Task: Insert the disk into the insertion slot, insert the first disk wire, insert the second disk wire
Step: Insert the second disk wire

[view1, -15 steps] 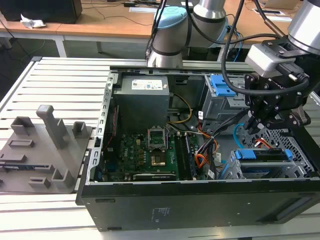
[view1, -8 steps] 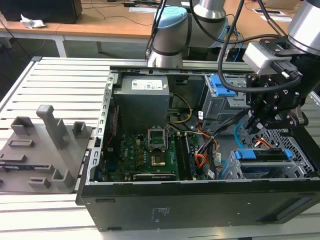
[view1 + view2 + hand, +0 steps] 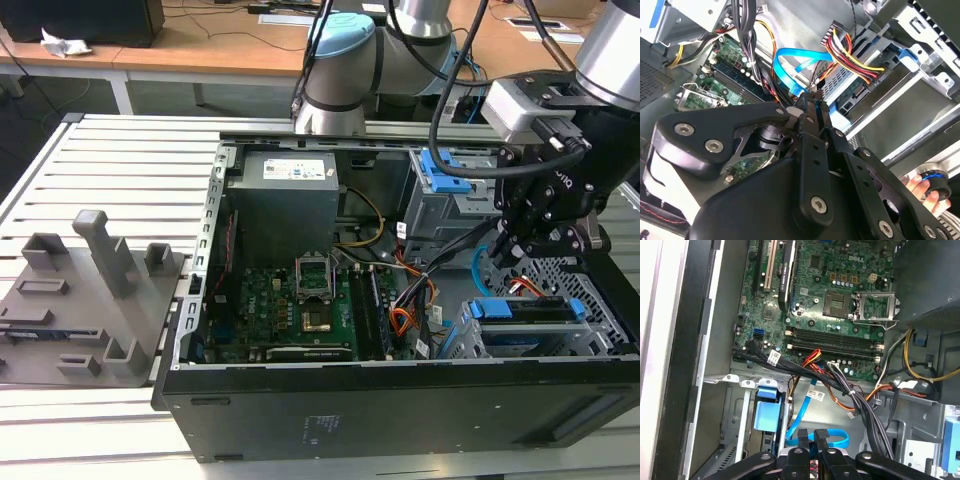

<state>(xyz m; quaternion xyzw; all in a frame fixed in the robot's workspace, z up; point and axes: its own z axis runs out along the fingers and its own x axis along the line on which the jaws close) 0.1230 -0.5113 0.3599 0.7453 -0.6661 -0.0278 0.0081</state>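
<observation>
Open PC case [image 3: 300,400]: disk [image 3: 527,310] flat in insertion slot [image 3: 600,300]; tool [image 3: 812,440] pinched narrow above second disk wire [image 3: 790,62].

Green motherboard [image 3: 290,300] in open case; grey fixture [image 3: 90,300] beside.

The arm [image 3: 400,45] is silver tubing with pale blue joint caps, and black cables run along it. Its gripper [image 3: 810,107] is matte black, with linkages fastened by silver screws.
</observation>
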